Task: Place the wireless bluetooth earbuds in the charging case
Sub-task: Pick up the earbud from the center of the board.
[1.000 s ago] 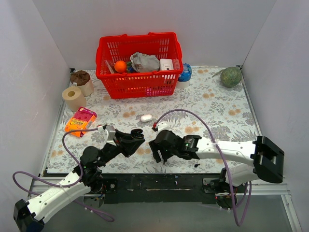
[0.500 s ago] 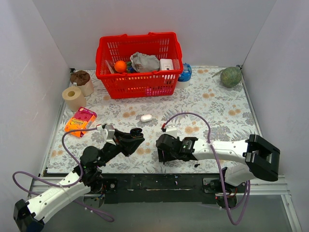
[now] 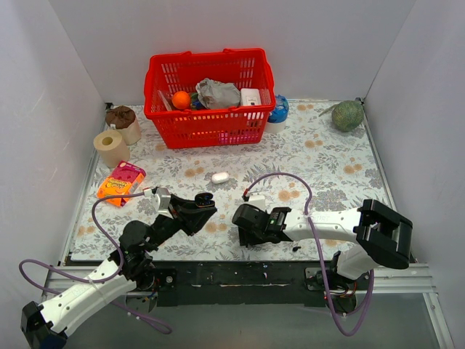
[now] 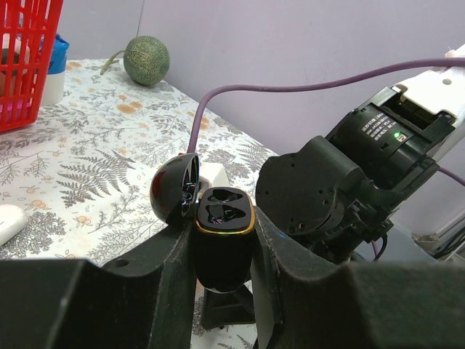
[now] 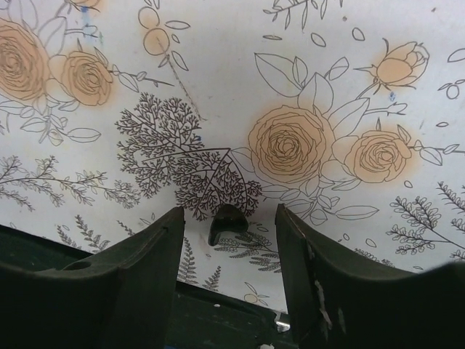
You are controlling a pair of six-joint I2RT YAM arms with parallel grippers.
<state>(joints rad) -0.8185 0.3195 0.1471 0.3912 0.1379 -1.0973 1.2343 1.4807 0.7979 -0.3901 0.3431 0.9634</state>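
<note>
Fingers of the left arm (image 4: 173, 273) clamp the open black charging case (image 4: 221, 247); right fingers (image 5: 145, 262), apart, straddle a black earbud (image 5: 227, 222) on the floral surface (image 5: 218, 65); arm label (image 4: 374, 127) unreadable.

In the left wrist view the lower half of the charging case (image 4: 218, 212) was hidden between the fingers (image 4: 174, 283) of the left end effector (image 4: 221, 233); its wells were too dark to tell whether anything sat in them; a white case (image 4: 9, 222) and the red basket (image 4: 25, 65) were cut off by the left edge; the earbud (image 5: 227, 222) showed in the right wrist view only as a small dark shape, its stem not made out; from above it lay hidden under the right end effector (image 3: 245, 234); a dark speck (image 3: 296, 249) on the tabletop (image 3: 327, 167) was too small to identify.
</note>
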